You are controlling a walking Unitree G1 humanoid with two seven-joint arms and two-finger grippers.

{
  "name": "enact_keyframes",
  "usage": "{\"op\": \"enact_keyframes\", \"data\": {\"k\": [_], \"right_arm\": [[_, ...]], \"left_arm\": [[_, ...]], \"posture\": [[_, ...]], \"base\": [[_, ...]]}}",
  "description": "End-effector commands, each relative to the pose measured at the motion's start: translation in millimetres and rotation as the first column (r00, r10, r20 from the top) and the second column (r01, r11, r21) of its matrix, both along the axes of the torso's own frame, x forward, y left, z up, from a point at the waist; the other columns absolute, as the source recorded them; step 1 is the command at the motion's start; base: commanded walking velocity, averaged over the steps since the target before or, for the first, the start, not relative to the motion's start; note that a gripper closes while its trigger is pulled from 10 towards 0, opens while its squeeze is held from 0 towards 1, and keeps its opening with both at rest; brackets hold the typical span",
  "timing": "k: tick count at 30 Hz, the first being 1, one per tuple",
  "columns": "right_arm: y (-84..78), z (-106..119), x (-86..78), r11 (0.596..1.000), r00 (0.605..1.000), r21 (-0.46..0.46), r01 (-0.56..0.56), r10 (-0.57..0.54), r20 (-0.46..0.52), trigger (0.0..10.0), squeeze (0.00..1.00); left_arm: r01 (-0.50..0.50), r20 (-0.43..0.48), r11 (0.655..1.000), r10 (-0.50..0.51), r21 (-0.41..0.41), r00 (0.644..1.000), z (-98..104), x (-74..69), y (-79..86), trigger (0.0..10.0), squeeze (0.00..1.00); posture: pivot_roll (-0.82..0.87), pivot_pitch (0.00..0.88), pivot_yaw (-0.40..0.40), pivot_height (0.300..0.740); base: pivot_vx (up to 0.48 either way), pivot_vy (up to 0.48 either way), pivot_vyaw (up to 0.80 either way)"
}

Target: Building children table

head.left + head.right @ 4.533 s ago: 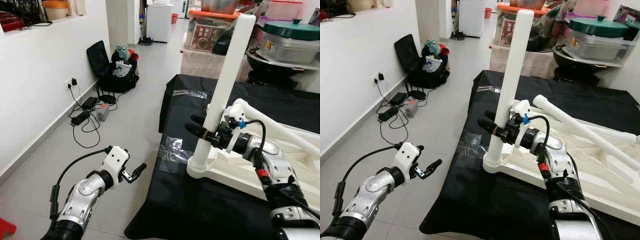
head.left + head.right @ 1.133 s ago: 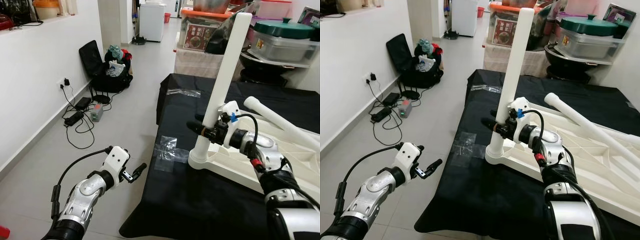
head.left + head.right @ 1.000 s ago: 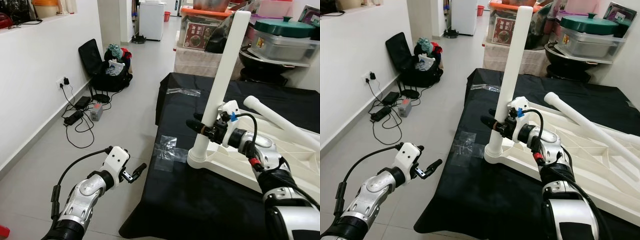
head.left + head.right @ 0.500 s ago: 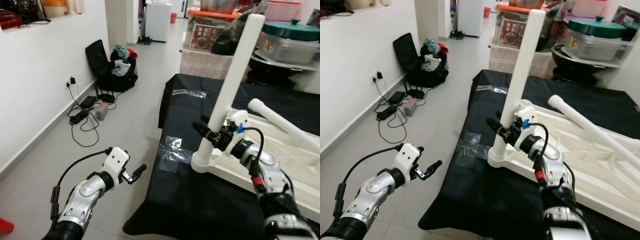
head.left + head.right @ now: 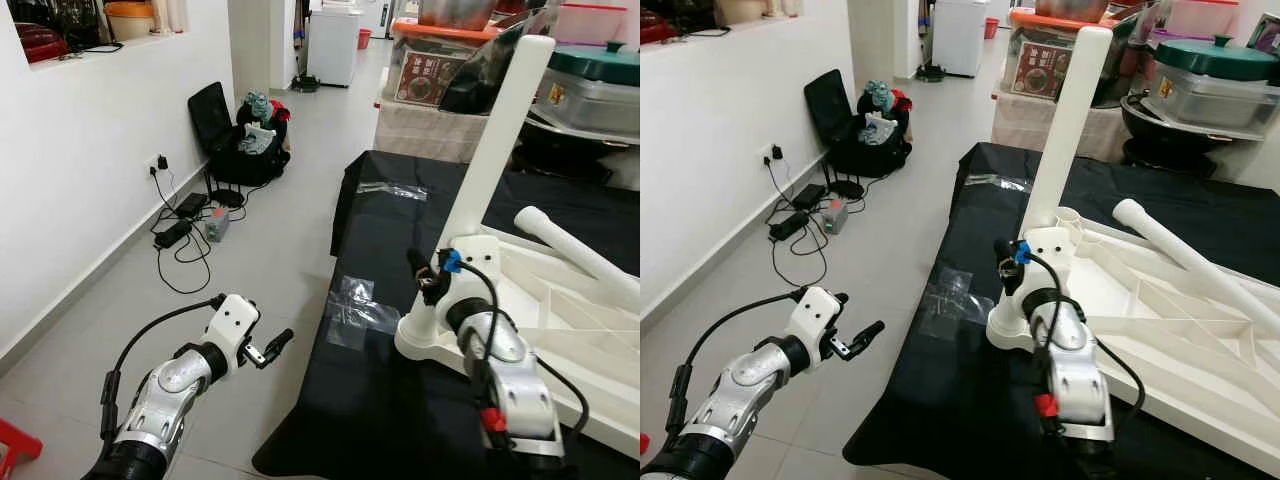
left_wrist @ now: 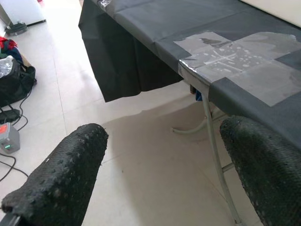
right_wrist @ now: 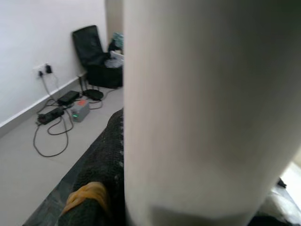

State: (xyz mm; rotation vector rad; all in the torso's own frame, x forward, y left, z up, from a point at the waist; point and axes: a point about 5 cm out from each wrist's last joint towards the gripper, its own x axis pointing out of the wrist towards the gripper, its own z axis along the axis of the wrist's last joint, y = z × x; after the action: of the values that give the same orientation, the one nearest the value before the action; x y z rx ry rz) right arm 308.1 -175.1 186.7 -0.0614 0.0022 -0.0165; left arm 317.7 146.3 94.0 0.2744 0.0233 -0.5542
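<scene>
A white plastic children's table (image 5: 575, 330) lies upside down on a black-clothed table (image 5: 380, 400). One white leg (image 5: 490, 150) stands upright in its near-left corner socket. A second leg (image 5: 585, 255) lies slanted across the underside. My right gripper (image 5: 423, 278) is shut on the upright leg just above the socket, the forearm reaching up from below. In the right wrist view the leg (image 7: 207, 108) sits right against one black finger (image 7: 101, 174). My left gripper (image 5: 272, 345) hangs open over the floor, left of the table and holding nothing, its fingers (image 6: 61, 179) wide apart.
A clear tape patch (image 5: 358, 305) marks the cloth's near-left edge. On the floor by the white wall lie cables and a charger (image 5: 185, 230) and a black bag (image 5: 240, 140). Boxes and lidded pots (image 5: 590, 85) crowd behind the table. The floor at left is open.
The camera has shifted. My right arm has swung from the leg's right side round to its near side, still gripping it. The leg stays upright; the left arm has not moved.
</scene>
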Motion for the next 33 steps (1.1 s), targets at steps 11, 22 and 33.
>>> {"op": "enact_keyframes", "data": {"k": [11,22,33], "right_arm": [[2.3,11.1,-6.7,0.999,1.000,-0.045,-0.029,0.028,-0.008,10.0,0.00],[7.9,6.8,-2.9,0.711,0.745,-0.275,-0.647,0.666,-0.031,10.0,0.00],[15.2,1.7,24.6,0.627,0.658,-0.236,-0.742,0.749,-0.077,10.0,0.00]], "left_arm": [[0.001,-0.021,1.000,0.000,0.015,1.000,-6.4,-3.8,-0.3,10.0,0.00],[0.009,-0.014,1.000,-0.009,0.018,1.000,-3.7,0.0,-2.4,10.0,0.00],[0.000,-0.012,1.000,0.000,0.020,1.000,-3.7,-1.7,1.2,10.0,0.00]], "posture": [[0.05,0.000,-0.086,0.740],[0.07,0.000,-0.085,0.740],[0.10,0.000,-0.096,0.740]], "base": [[0.000,0.000,0.00],[0.000,0.000,0.00],[0.000,0.000,0.00]]}}
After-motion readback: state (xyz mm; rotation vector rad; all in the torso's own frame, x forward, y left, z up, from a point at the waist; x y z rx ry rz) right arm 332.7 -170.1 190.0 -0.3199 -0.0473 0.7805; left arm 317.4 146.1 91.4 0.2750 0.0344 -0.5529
